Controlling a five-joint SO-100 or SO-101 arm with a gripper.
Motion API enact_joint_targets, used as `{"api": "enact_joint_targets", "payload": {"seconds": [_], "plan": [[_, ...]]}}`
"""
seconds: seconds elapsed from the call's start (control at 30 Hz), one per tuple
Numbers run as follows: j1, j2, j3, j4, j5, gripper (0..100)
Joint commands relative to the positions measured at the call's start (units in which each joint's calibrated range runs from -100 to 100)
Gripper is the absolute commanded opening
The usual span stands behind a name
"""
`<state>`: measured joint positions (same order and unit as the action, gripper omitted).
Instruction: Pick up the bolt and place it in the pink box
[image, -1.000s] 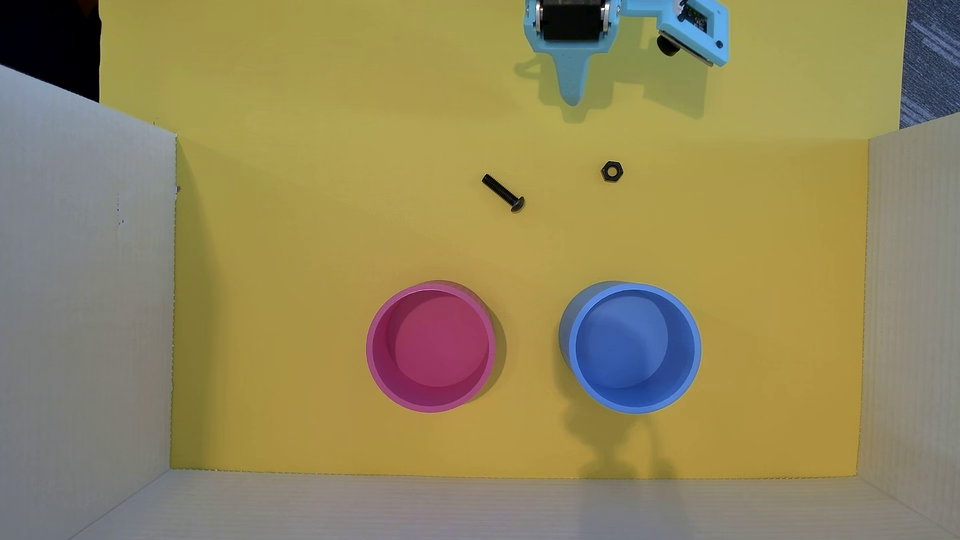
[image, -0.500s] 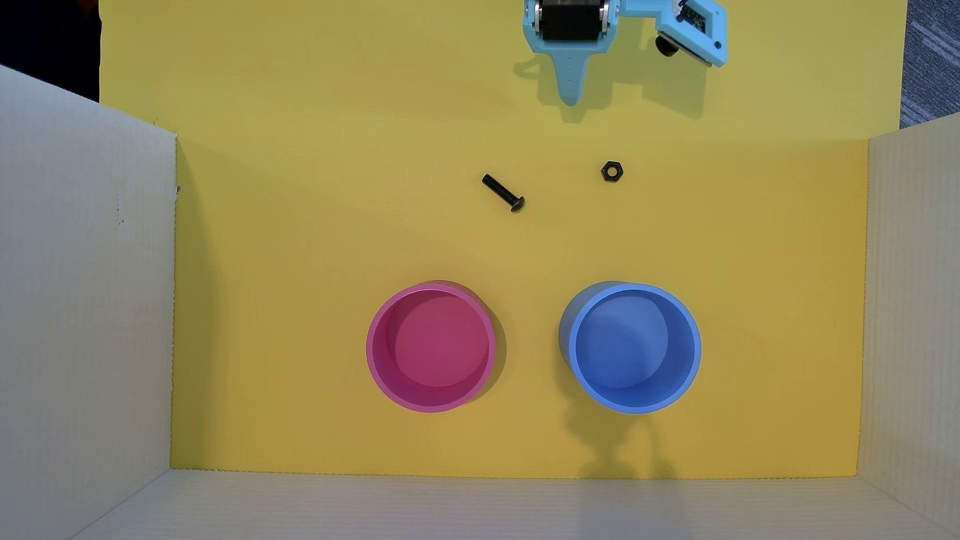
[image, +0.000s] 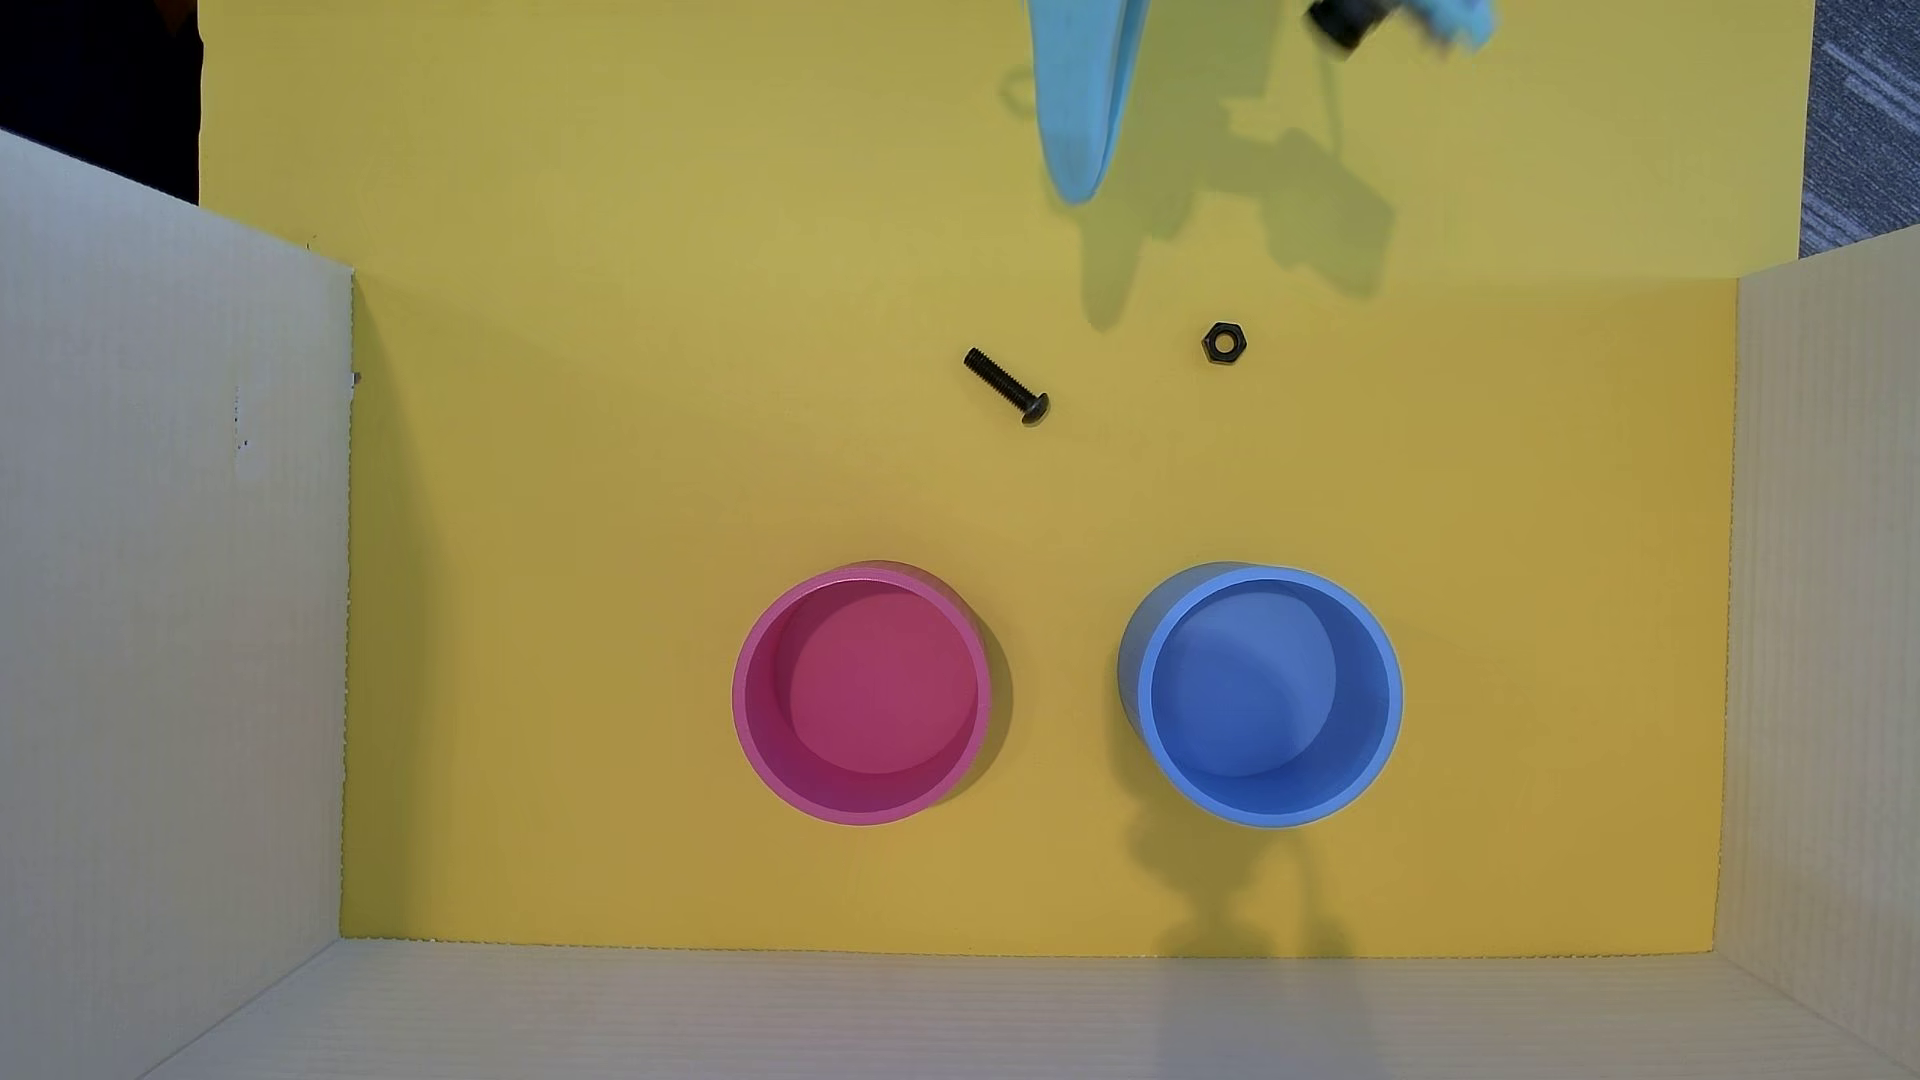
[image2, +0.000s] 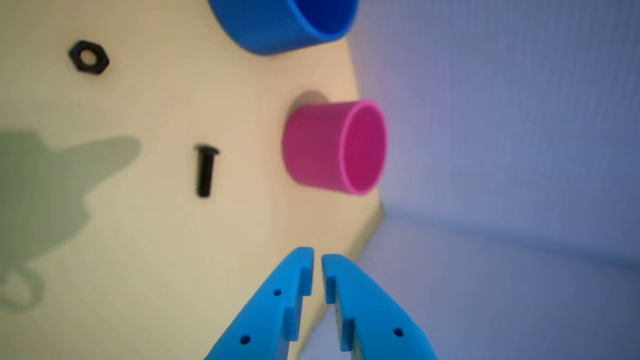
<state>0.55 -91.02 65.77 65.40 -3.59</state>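
The black bolt lies flat on the yellow floor, head toward the lower right in the overhead view; it also shows in the wrist view. The pink box stands upright and empty below it, also seen on its side in the wrist view. My light blue gripper enters from the top edge, well above the bolt and apart from it. In the wrist view the gripper has its jaws nearly together with only a narrow slit between them, holding nothing.
A black hex nut lies right of the bolt, also in the wrist view. A blue round container stands right of the pink one. White corrugated walls enclose the yellow floor on the left, right and bottom.
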Motion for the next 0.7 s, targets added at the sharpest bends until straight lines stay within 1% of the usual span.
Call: {"api": "enact_joint_targets", "payload": {"seconds": [0.0,0.3,0.37,0.47,0.67], "plan": [[0.19,11.47,-6.92,1.49,0.13,2],[0.19,39.25,-22.75,1.83,-0.45,2],[0.19,44.05,-25.29,2.94,-2.27,2],[0.26,50.11,-27.73,3.2,-5.29,2],[0.19,56.84,-27.37,2.43,-6.02,2]]}}
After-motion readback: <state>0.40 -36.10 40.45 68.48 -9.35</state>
